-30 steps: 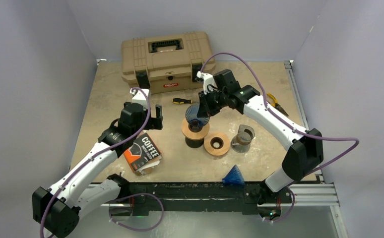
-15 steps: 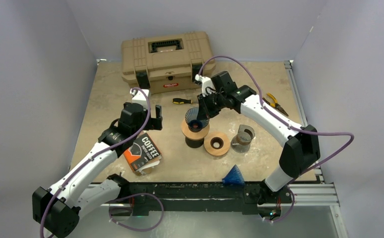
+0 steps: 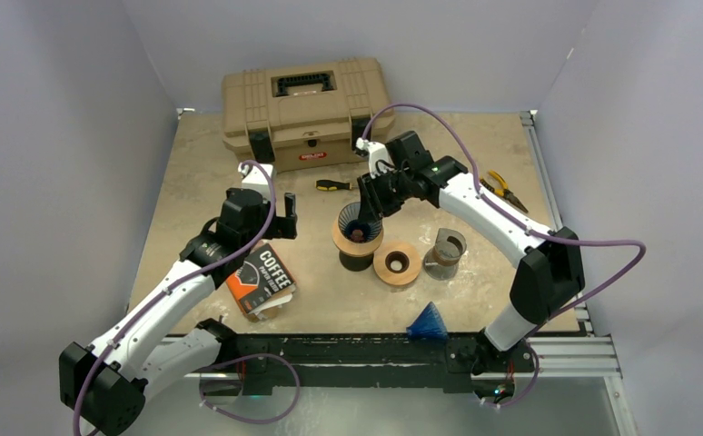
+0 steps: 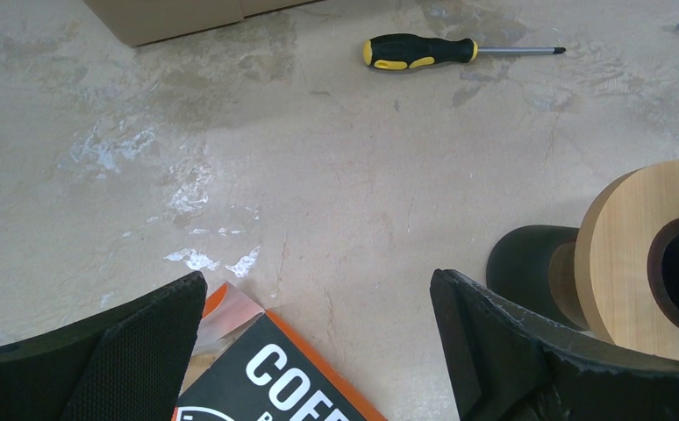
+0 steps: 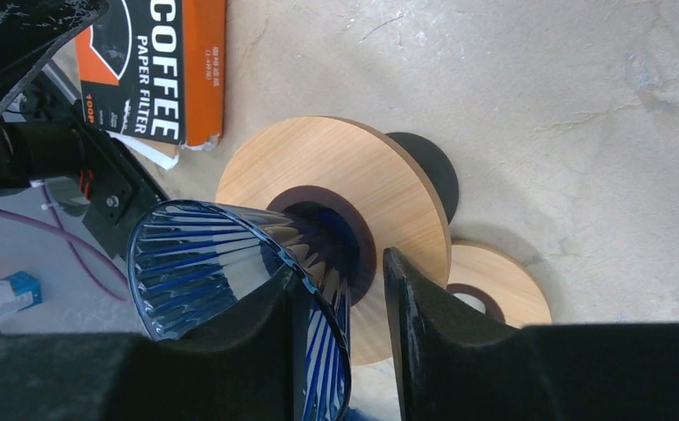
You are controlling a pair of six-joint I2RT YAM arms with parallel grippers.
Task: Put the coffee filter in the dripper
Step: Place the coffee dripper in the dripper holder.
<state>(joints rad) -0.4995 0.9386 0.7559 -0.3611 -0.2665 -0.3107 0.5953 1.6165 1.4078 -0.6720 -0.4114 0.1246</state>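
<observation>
In the top view, we see the blue ribbed dripper [image 3: 359, 218] in the centre of the frame. Its narrow end sits in the dark hole of a round wooden stand [image 3: 357, 240]. The right gripper [image 3: 366, 198] is at the upper rim of the dripper. In the right wrist view, the right gripper [image 5: 343, 272] has the dripper [image 5: 204, 263] wall between its two fingers. One finger is against the wall and there is a small gap at the other finger, so the claw is slightly open and not clamping.

The box of coffee paper filters [image 3: 262, 280] lies flat on the table at centre left, well apart from the dripper. The left gripper [image 3: 282, 220] hovers high above the table, beyond its far corner. In the left wrist view, the left gripper [image 4: 317, 279] is wide open and holds nothing. A screwdriver [image 4: 419, 50] lies in the upper part of that frame.
</observation>
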